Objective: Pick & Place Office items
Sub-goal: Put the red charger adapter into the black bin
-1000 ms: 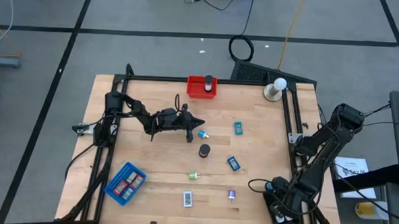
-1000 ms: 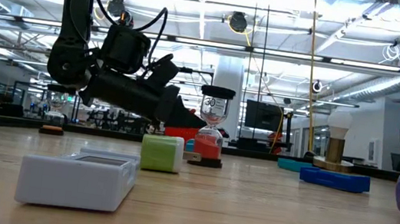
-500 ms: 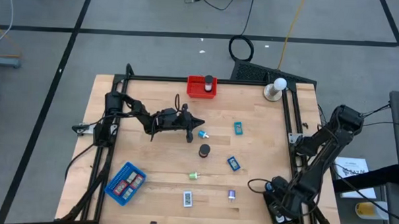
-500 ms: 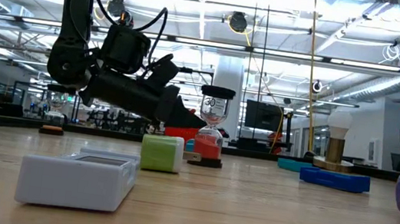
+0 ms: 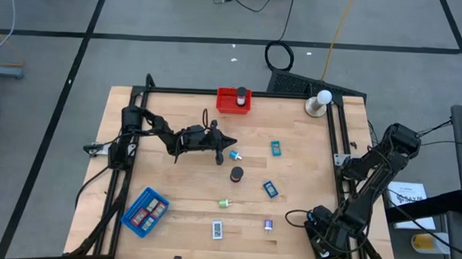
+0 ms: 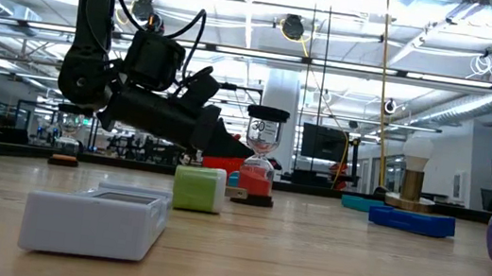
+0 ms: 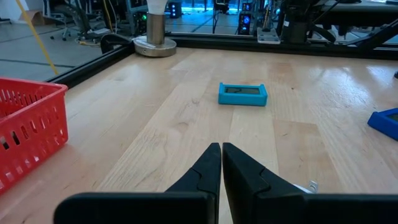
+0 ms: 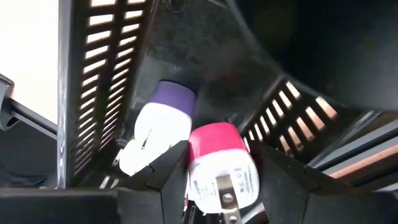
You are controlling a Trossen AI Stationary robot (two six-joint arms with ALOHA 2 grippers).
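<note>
My right gripper [image 8: 219,180] hangs over the black tray [image 5: 324,246] at the table's near right corner, part open around a pink and white piece [image 8: 221,163]. A purple and white piece [image 8: 158,127] lies in that tray beside it. My left gripper [image 5: 230,142] waits shut at mid-table, just above the wood, touching nothing. Loose on the table lie a small blue piece [image 5: 234,155], a black cylinder [image 5: 236,174], a teal block [image 5: 276,149], a blue block [image 5: 270,189], a green bit [image 5: 224,202], a purple bit [image 5: 268,224] and a white-labelled rectangle [image 5: 217,230]. My right gripper has the pink and white piece between its two open fingers. The fingers come from above, slanting steeply down into the black tray. The piece stands between the fingers with its pink end toward the tray floor; whether that end rests there, I cannot tell.
A red tray [image 5: 234,100] stands at the far edge and a blue tray [image 5: 145,212] holding several pieces at the near left. A white ball on a round stand [image 5: 320,103] is at the far right corner. Black rails [image 5: 333,142] run along the table's sides.
</note>
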